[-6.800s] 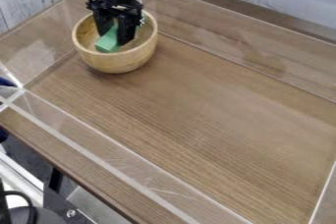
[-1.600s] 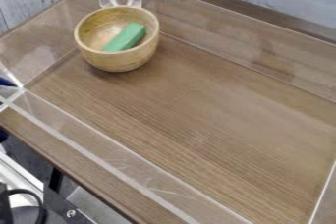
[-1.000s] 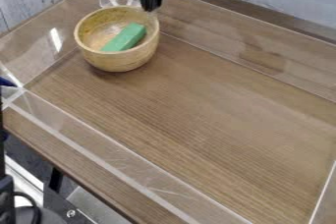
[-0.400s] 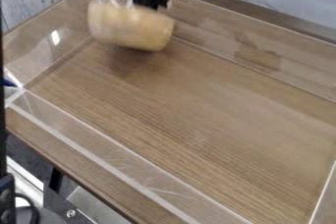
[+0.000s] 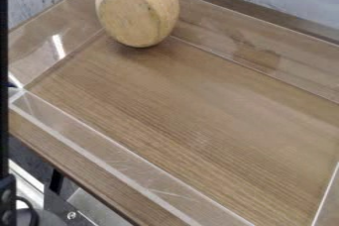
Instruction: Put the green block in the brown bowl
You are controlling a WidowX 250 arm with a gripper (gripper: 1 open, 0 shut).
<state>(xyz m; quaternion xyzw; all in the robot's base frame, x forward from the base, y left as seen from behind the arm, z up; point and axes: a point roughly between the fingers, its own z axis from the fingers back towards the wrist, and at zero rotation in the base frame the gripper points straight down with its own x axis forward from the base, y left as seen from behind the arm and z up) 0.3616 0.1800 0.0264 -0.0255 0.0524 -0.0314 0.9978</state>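
Observation:
The brown bowl (image 5: 138, 9) hangs tipped on its side at the back left of the wooden table (image 5: 199, 121). Its round underside faces the camera and its rim points away. The green block is hidden; the inside of the bowl cannot be seen from here. My gripper does not show: it is behind the raised bowl or above the top edge of the picture. The bowl stays up off the table, so the grip on its far rim holds.
Low clear plastic walls (image 5: 79, 141) fence the table along the front and left sides. A pale plank wall runs behind the table. Dark frame parts and cables sit below the front left corner.
The gripper came down onto the bowl's far rim, closed there, and lifted the bowl up and over. The bowl now shows its underside, and the green block seen inside it earlier is out of sight.

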